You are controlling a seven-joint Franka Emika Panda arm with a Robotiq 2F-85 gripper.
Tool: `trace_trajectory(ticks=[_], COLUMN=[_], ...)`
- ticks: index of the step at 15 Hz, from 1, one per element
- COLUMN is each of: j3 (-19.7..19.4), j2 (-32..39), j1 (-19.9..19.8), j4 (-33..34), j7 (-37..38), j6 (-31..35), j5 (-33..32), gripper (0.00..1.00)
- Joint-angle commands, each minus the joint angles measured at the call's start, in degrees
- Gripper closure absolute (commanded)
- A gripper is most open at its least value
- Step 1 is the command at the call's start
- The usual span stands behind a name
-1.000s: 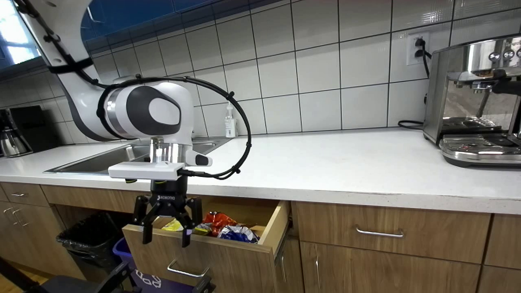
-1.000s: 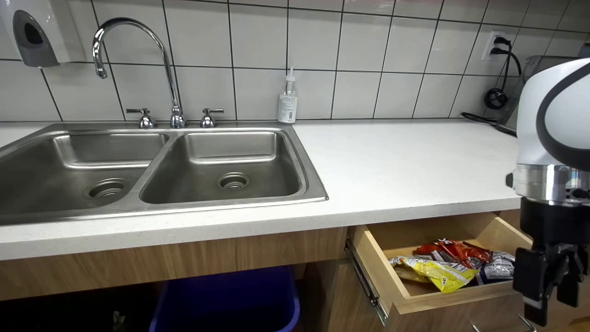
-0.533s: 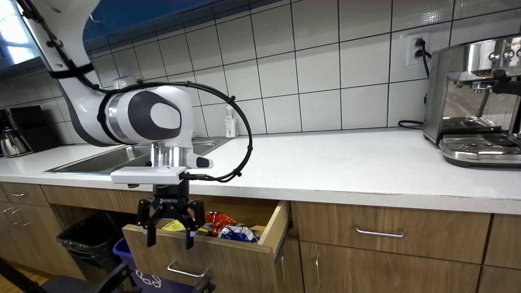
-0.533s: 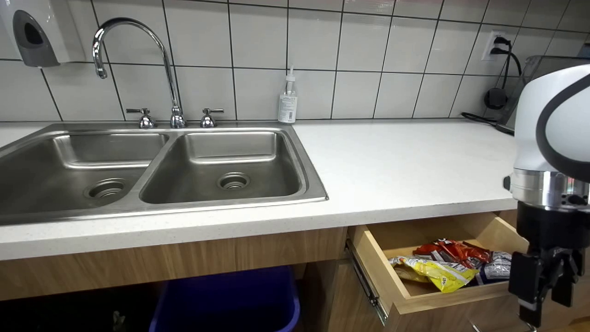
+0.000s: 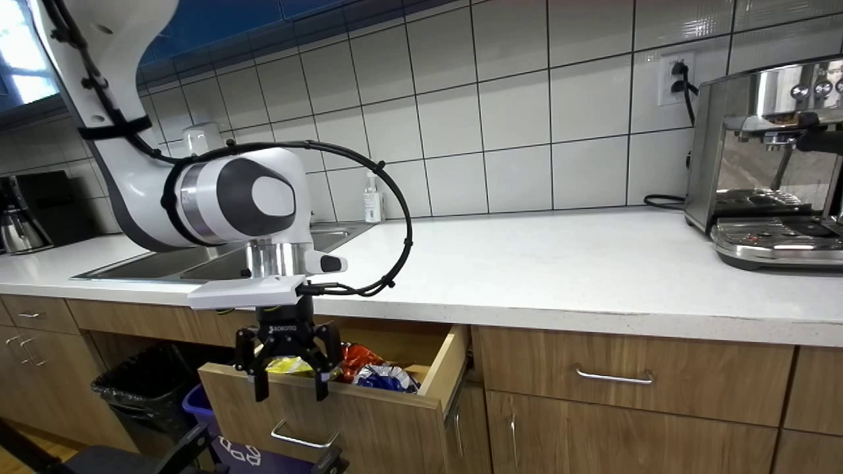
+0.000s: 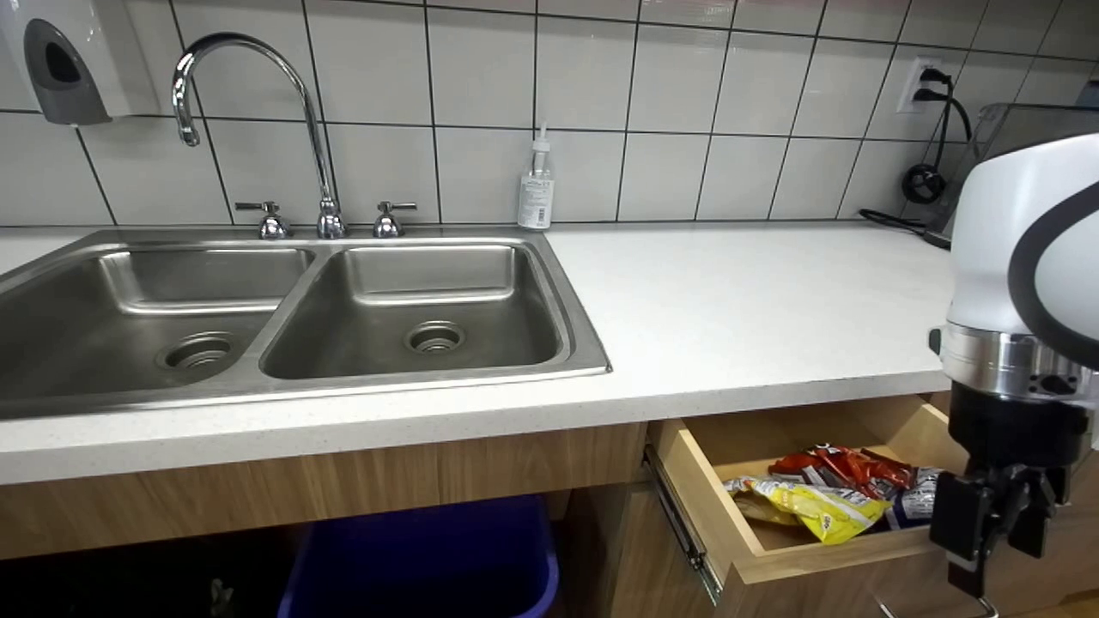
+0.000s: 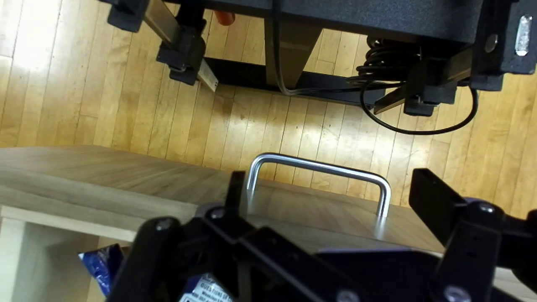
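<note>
My gripper (image 5: pixel 292 392) stands open with nothing between its fingers, over the front of a pulled-out wooden drawer (image 5: pixel 375 421). In the wrist view, the drawer's metal handle (image 7: pixel 319 166) appears in the gap between the spread fingertips (image 7: pixel 236 186), lying below them without visible contact. An exterior view shows the gripper (image 6: pixel 998 562) at the drawer's near corner, partly covering the contents. Inside the drawer lie a yellow snack bag (image 6: pixel 828 513), red bags (image 6: pixel 859 468) and a blue-and-silver bag (image 5: pixel 385 378). A blue bag corner (image 7: pixel 102 266) shows beside the gripper in the wrist view.
The white countertop's edge (image 5: pixel 527 317) overhangs the drawer, with a steel sink (image 6: pixel 592 356) set into it. Below are a black-lined bin (image 5: pixel 148 388) and a blue bin (image 6: pixel 549 566). A black stand (image 7: pixel 377 19) with cables faces the drawer. An espresso machine (image 5: pixel 714 151) sits farther along.
My gripper has shifted slightly inward over the drawer, and the wrist sits a little lower. Its fingers stay apart. The drawer and the bags have not moved.
</note>
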Motion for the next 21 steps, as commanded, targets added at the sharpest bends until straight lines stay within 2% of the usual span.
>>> trace_trajectory(ticks=[1, 13, 21], j3=[-1.3, -2.3, -2.6], j2=[0.8, 4.6, 6.8], j1=[1.1, 1.2, 1.0], j4=[0.2, 3.4, 7.1], j7=[4.3, 7.3, 7.6], j6=[2.2, 6.9, 7.1], j5=[-3.5, -2.5, -1.9], gripper=[0.00, 0.00, 0.00])
